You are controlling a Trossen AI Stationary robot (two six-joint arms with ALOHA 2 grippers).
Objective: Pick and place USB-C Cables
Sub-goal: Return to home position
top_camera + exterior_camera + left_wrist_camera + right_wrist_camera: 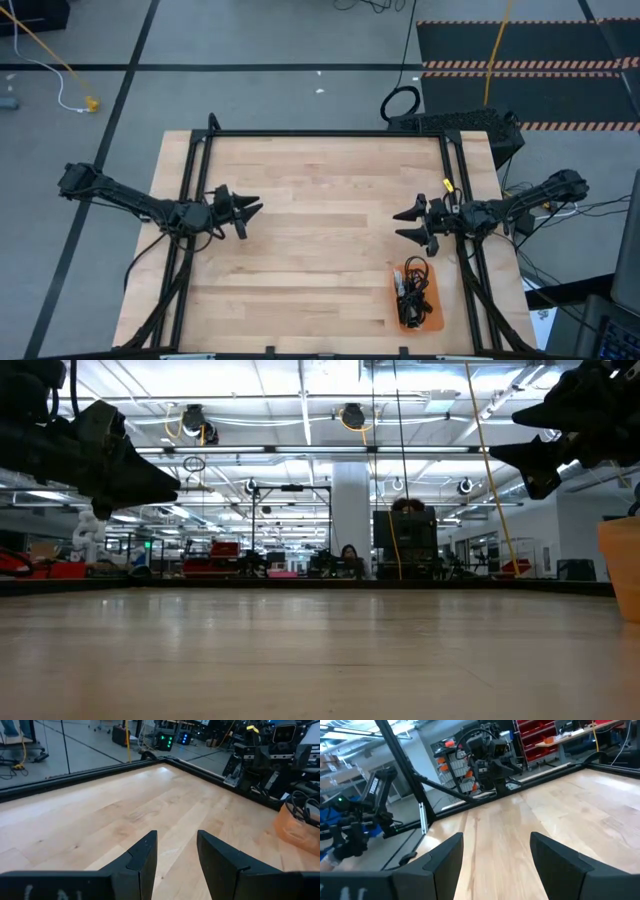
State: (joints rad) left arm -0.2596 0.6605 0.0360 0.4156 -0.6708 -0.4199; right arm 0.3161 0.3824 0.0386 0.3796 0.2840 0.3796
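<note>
Over pale wood (pixel 320 200), left gripper (pixel 252 220), right gripper (pixel 397 224): wedge fingers (pixel 142 857) spread; cables (pixel 413 280) in orange bin (pixel 432 320).

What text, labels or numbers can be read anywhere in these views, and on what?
None can be read with certainty.
White lettering along a dark upright link, right wrist view: too blurred to read.
White marks on the left gripper housing, behind its open jaws: cut off, unreadable.

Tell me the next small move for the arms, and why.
Probably just ease both arms back to rest. The cables seem to lie in the orange bin, no bundle shows on the table, and the left gripper and right gripper hang open and empty above it.
</note>
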